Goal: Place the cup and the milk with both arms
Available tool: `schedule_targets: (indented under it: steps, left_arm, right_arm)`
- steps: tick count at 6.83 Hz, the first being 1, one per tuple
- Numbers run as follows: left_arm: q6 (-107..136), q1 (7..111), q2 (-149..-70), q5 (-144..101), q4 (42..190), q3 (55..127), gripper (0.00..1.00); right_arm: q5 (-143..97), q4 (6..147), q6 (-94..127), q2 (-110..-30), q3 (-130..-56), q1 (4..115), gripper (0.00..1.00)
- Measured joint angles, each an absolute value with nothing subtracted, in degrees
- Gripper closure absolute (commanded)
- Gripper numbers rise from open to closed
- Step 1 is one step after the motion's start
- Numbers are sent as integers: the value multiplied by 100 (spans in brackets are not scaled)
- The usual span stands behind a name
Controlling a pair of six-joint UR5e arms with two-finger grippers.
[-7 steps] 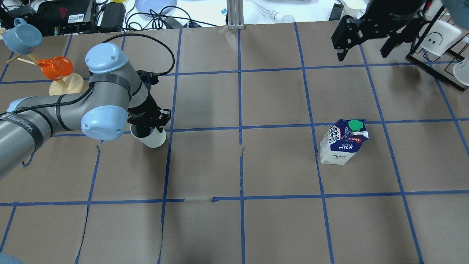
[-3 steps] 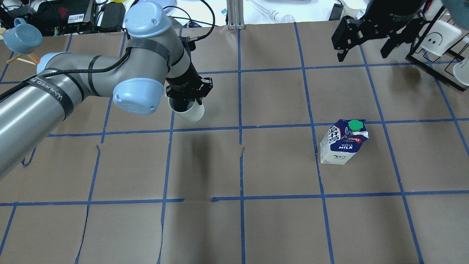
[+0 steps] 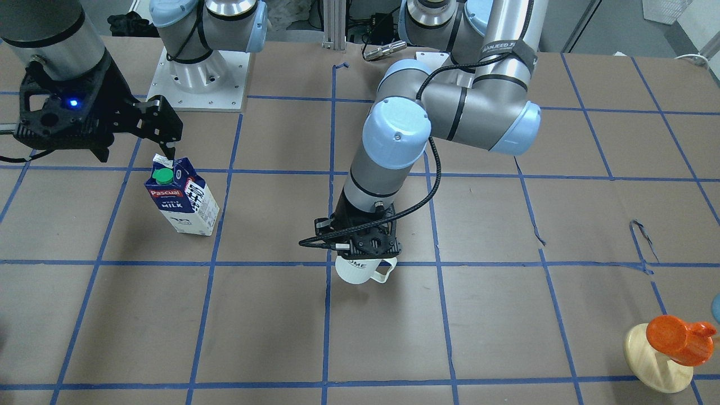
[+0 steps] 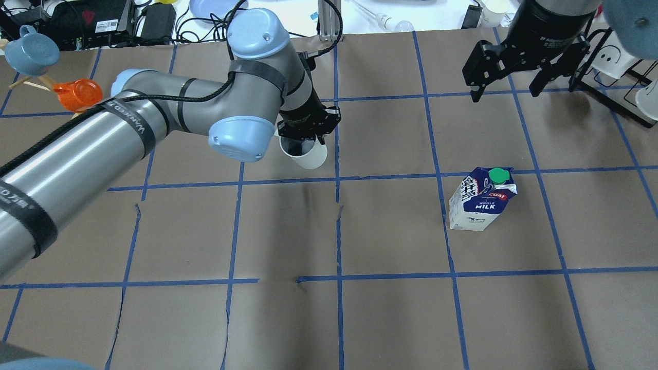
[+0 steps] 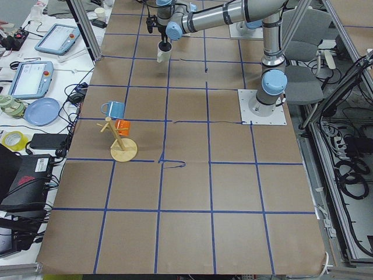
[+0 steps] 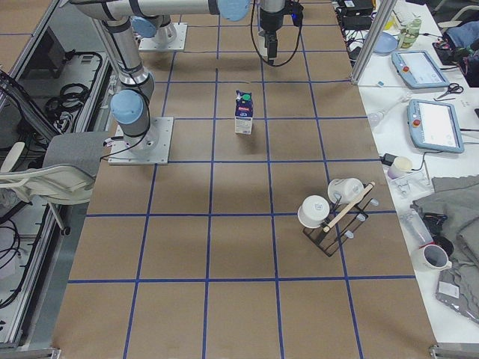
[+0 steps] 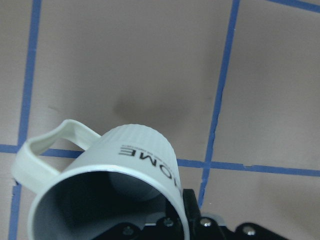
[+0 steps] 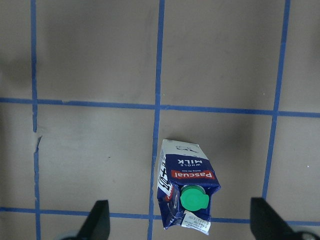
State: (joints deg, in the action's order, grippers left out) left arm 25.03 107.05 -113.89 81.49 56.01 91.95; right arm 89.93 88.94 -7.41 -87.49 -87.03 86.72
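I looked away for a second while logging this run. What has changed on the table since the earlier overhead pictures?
The left gripper, still shut on the white mug, carried it rightward and away from the robot, up to the table's centre line. The right gripper, open, shifted only slightly. The milk carton stayed where it stood; nothing was taken hold of or let go.

I see a table (image 4: 390, 318) covered in brown paper with a blue tape grid. On its right half the dark-blue and white milk carton (image 4: 480, 200) stands upright; a pale wooden peg stand (image 5: 123, 153) sits far left, a black wire mug rack (image 6: 333, 224) far right.
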Motion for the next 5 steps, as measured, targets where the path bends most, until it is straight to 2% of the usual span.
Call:
schedule_targets:
  steps: [2,3,4,5]
  left_arm:
    - [2848,11041,-11888,8350,5473,8834,99]
    - [2914,11125,-12059,8384,5457,8768,95]
    - [2903,11161,-12159,8469,5454,8741,81]
    - [2851,11174,-12206,8605,5454,8725,2]
  right_arm:
    - [9034,8899,-954,-8851,-9222,8651,0]
    - [9046,8936,-994,-8851,-9451,8603,0]
    - [9047,8975,-1008,-8842,-9690,8527,0]
    - [9062,9117,-1005,-8811,-9964,8458,0]
